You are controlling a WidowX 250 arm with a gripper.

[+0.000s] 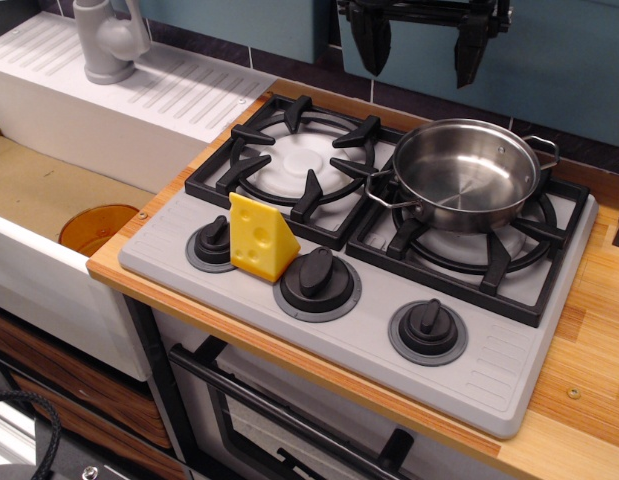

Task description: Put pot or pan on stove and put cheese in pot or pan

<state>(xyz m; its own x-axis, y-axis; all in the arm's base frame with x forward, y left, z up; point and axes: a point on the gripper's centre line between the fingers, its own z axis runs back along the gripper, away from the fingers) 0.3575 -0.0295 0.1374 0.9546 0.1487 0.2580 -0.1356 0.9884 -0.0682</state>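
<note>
The shiny steel pot [467, 175] sits empty on the right burner grate of the grey stove [494, 375]. A yellow cheese [259, 237] wedge stands upright on the stove's front panel, between the left knob [212, 243] and the middle knob [317, 277]. My gripper [421, 48] hangs high at the top of the view, above and slightly left of the pot. Its two black fingers [471, 48] are spread apart and hold nothing.
The left burner grate [294, 165] is bare. A third knob [428, 327] sits at the front right. To the left lie a white sink with drainboard, a grey faucet [107, 40] and an orange bowl [97, 228]. A wooden counter [589, 370] borders the stove.
</note>
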